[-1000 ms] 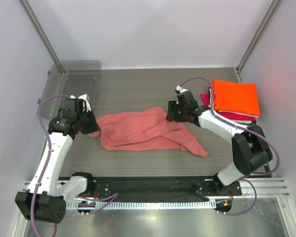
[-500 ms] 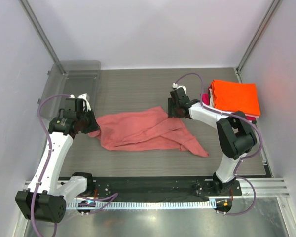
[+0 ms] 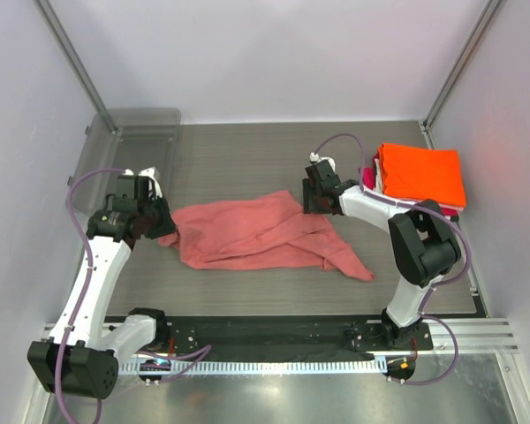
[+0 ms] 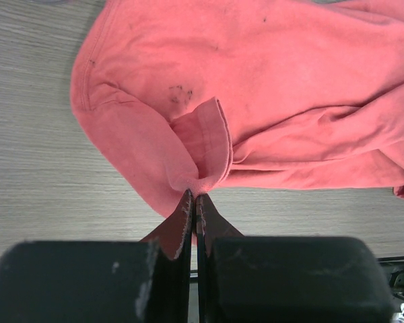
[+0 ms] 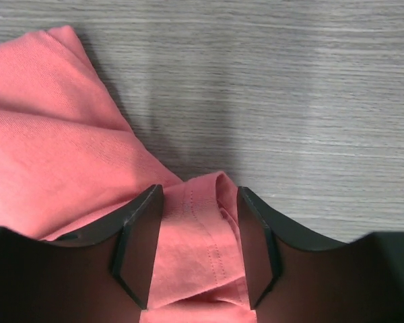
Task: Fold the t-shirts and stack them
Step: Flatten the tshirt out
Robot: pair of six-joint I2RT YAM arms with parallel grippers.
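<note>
The salmon-pink t-shirt (image 3: 256, 231) lies crumpled across the middle of the table. My left gripper (image 3: 163, 231) is shut on its left edge, and the left wrist view shows the cloth (image 4: 209, 134) pinched at the fingertips (image 4: 186, 202). My right gripper (image 3: 311, 205) is open over the shirt's right part. A hemmed fold of the shirt (image 5: 198, 229) lies between the spread fingers (image 5: 138, 235). The bright orange t-shirt (image 3: 421, 174) lies folded at the back right on top of a magenta-red shirt (image 3: 368, 174) with a white layer (image 3: 435, 206) between them.
A clear grey plastic tray (image 3: 137, 141) stands at the back left. Bare wood-grain table (image 3: 247, 159) shows behind the pink shirt. The enclosure's metal posts stand at the back corners and a black rail runs along the near edge.
My right gripper has moved down over the shirt's upper right corner. The left gripper holds still with the cloth.
</note>
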